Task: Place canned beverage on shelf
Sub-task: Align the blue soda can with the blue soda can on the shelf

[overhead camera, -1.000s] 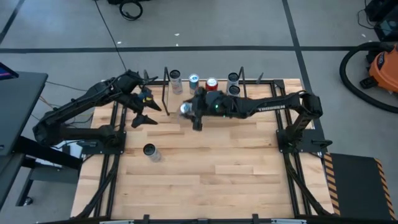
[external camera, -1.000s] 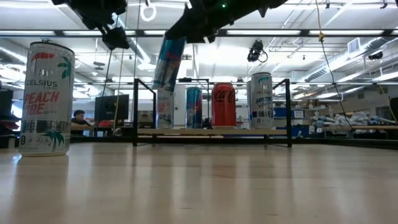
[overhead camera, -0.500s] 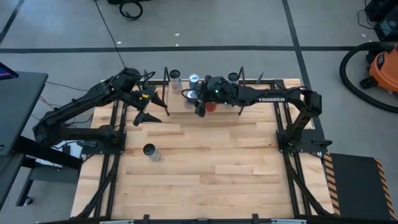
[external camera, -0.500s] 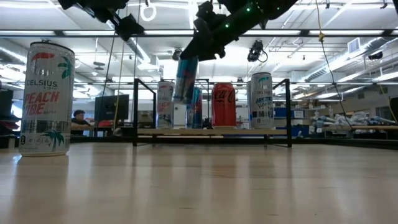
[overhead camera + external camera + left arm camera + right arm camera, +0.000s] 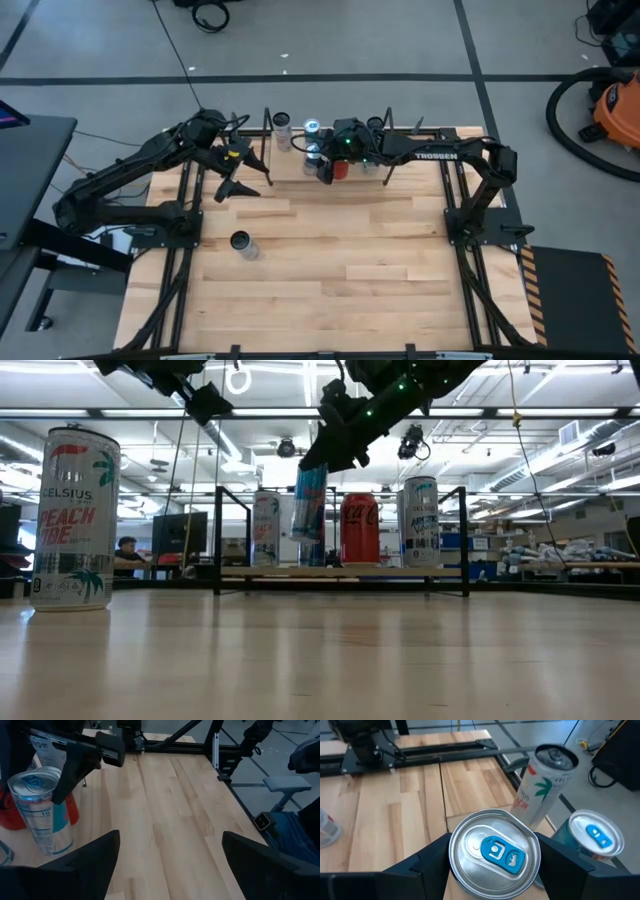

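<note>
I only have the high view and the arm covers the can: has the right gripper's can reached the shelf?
Observer: In the low view the held can hangs slightly tilted in the right gripper. Its base is still a little above the shelf board, so there is no contact yet.
Operator: Which gap is it going into?
Observer: In the low view it lines up between the white can and the red can.
Operator: Is the left gripper carrying anything?
Observer: No. Its wrist view shows the left gripper open and empty.
</note>
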